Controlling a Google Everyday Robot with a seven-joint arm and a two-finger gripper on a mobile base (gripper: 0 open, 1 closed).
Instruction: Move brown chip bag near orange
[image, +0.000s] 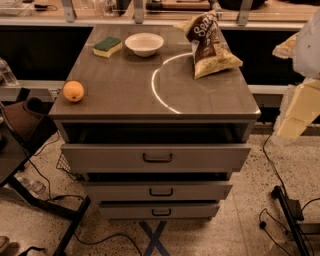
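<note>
The brown chip bag (209, 45) lies on the back right of the grey cabinet top (125, 95), dark brown in the middle with pale yellow ends and white lettering. The orange (73, 91) sits at the front left corner of the top, far from the bag. My gripper (299, 102) shows as pale cream and white parts at the right edge of the view, off to the right of the cabinet and apart from both the bag and the orange.
A white bowl (144, 43) and a green-and-yellow sponge (107, 46) sit at the back left of the top. The top drawer (157, 157) is pulled out. A dark chair (22, 125) stands at the left and cables (280, 200) lie on the floor.
</note>
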